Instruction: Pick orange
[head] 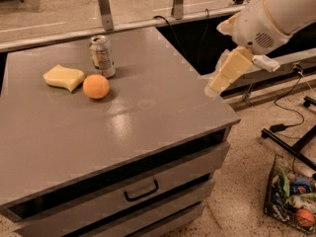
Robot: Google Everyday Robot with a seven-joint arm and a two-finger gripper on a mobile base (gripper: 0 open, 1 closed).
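The orange (96, 86) sat on the grey counter (148, 112), in its left rear part, round and evenly coloured. Just to its left lay a pale yellow sponge (63, 77) with a wavy edge (so close that it could not be told whether the two touched). Behind the orange and slightly to the right stood a soda can (102, 56), upright, near the fruit but apart from it. Nothing held the orange.

The gripper (217, 85) hung at the right side of the counter, near the right rear edge and above the level of the top, well apart from the orange. It pointed down and to the left, a cream-coloured block at the end of the white arm (276, 14), which came in from the upper right corner. Whether the gripper was open or closed could not be told from this angle; it carried nothing that could be seen.

The counter front had drawers, the upper one with a dark handle (141, 190). On the speckled floor at the lower right stood a wire basket (273, 189) filled with colourful packets, among them a small orange ball (305, 217). A black cable (289, 107) ran across the floor beside it.
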